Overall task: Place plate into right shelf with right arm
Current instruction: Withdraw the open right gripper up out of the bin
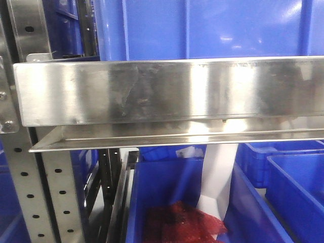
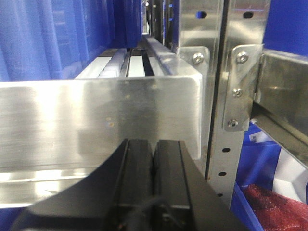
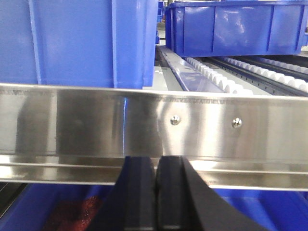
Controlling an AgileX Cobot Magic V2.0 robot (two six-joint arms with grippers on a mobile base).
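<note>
Steel front lip (image 3: 154, 125) blocks ahead; blue bins (image 3: 77, 43) fill shelf above.

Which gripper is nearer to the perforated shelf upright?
Left. The left gripper faces the lip just left of the upright; the right gripper view shows none.

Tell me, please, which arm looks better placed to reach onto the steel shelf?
Probably right: the right claw, shut, faces the shelf lip squarely, rollers bare beyond. The left claw sits at a lip's end by an upright.
</note>
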